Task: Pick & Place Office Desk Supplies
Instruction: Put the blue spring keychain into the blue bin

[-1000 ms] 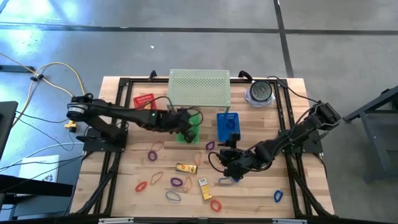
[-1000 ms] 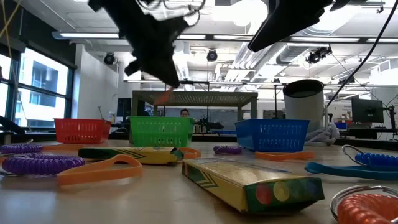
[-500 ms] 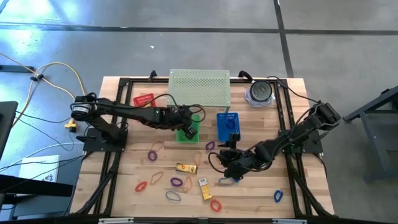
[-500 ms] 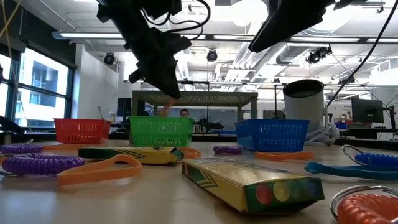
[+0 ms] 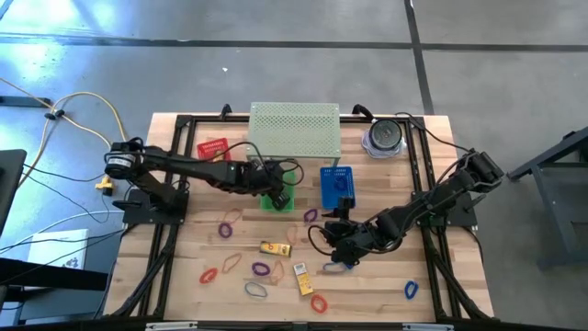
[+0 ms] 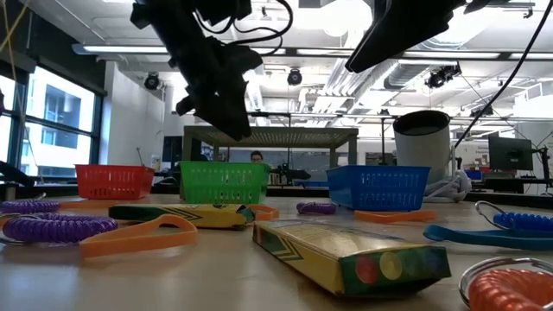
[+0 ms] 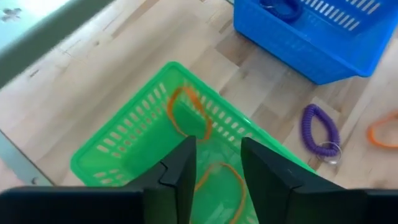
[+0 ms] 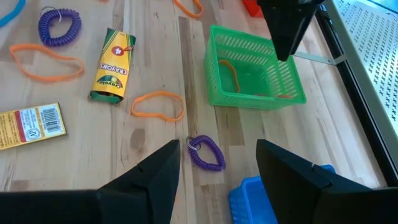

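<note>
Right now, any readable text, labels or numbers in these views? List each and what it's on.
"Crayola": on the yellow-green crayon box, right wrist view.
Barcode with digits: white label on the yellow packet, too small to read.
Box in the low view: coloured dots only, no legible words.
Nothing else readable.

Premises: robotics laboratory in an open-plan industrial hall. Evidence: polished concrete floor (image 5: 276, 55), exposed ceiling ducts (image 6: 363, 73), strip lighting (image 6: 130, 49), a wooden bench (image 5: 367, 294) with black framing, and loose yellow cabling (image 5: 83, 97).
</note>
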Tool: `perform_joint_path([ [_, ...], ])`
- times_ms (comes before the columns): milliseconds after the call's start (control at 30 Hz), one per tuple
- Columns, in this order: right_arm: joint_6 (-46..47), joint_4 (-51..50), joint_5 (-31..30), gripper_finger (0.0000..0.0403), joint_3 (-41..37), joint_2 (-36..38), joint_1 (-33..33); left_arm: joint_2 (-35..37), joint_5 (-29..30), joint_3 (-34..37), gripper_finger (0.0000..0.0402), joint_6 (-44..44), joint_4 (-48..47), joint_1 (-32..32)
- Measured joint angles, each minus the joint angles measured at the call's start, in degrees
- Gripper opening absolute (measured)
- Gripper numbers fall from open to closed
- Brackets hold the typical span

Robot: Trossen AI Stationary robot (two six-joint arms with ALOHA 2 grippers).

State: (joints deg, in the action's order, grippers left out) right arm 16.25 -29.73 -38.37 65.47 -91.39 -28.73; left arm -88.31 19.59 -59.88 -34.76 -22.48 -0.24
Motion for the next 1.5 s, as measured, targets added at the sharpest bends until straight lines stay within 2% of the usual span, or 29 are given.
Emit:
perform_joint_path([
  [133, 0.0, -1.3, 0.0, 0.0201, 0.0, 0.0, 0.0, 0.6, -4.3, 0.0, 0.0130, -0.1, -0.1, -1.4],
  [333, 0.4, -1.5, 0.2, 0.0201, 0.0, 0.0, -0.1, 2.1, -16.8, 0.0, 0.0130, 0.5, -2.9, -3.2],
  [433, 2.6, -3.4, 2.0, 0.0201, 0.0, 0.0, -0.1, 2.8, -20.6, -0.1, 0.0130, -1.6, -4.3, -4.1],
  [600, 16.2, -15.0, 11.2, 0.0201, 2.1, 0.0, -0.1, 3.0, -22.5, -0.1, 0.0130, -4.1, -8.2, -7.3],
  [700, 22.6, -20.4, 21.6, 0.0201, 2.3, 0.0, -0.1, 3.0, -22.4, -0.1, 0.0130, -5.6, -10.0, -10.1],
  [833, 29.0, -22.4, 31.5, 0.0201, 2.3, 0.0, -0.5, 3.0, -19.6, -0.1, 0.0130, -10.5, -9.7, -14.8],
  [900, 30.7, -23.3, 34.2, 0.0201, 2.3, 0.0, -1.4, 3.0, -17.5, -0.1, 0.0130, -12.8, -9.7, -17.7],
  [967, 29.1, -25.2, 33.1, 0.0201, 2.2, 0.0, -2.7, 3.0, -14.8, -0.1, 0.0130, -14.4, -9.7, -21.0],
  [1067, 22.0, -26.4, 29.3, 0.0201, 0.8, 0.0, -4.5, 3.0, -9.4, -0.1, 0.0130, -16.9, -9.6, -26.0],
  [1200, 18.1, -25.9, 29.4, 0.0201, -1.9, 0.0, -6.3, 3.0, -3.3, -0.1, 0.0131, -19.4, -9.6, -31.9],
  [1400, 16.2, -19.0, 30.5, 0.0201, -4.5, 0.0, -6.5, 3.0, 2.3, -0.1, 0.0131, -21.7, -9.6, -37.3],
  [1500, 12.9, -13.8, 27.9, 0.0201, -5.1, 0.0, -6.4, 3.0, 5.2, -0.1, 0.0131, -21.3, -9.4, -38.6],
])
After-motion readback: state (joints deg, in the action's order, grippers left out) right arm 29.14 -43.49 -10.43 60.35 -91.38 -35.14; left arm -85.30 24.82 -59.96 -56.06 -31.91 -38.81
